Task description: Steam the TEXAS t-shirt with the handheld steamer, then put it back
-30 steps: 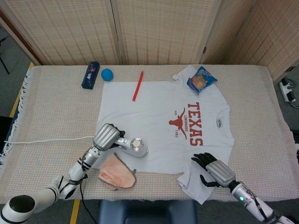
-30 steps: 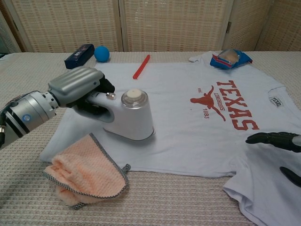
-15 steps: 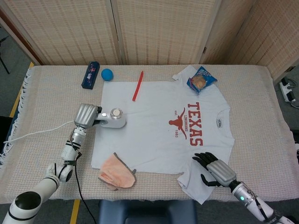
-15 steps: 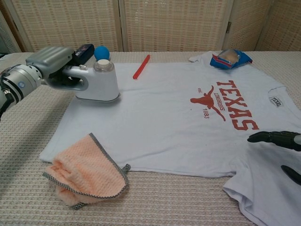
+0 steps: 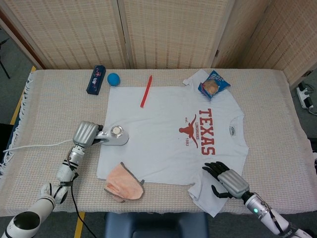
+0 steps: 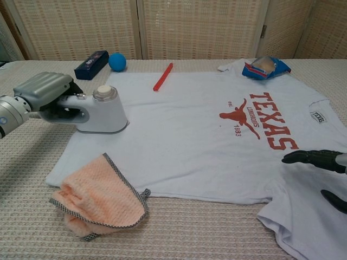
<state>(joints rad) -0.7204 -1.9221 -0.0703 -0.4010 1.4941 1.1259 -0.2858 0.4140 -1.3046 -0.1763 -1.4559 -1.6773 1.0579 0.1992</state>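
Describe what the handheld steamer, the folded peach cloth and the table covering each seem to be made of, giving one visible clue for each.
Handheld steamer: probably smooth white plastic, judging by its even sheen and moulded shape.
Peach cloth: likely terry towelling, with a nubby pile and a checked woven trim.
Table covering: seemingly a coarse woven textile; its ribbed weave shows in the chest view and fringe along its left edge in the head view.

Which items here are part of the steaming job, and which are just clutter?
Job:
- TEXAS t-shirt
- handheld steamer, held by the left hand
- right hand, resting on the shirt's lower sleeve

Clutter:
- orange cloth
- red pen
- blue ball
- dark blue box
- snack bag
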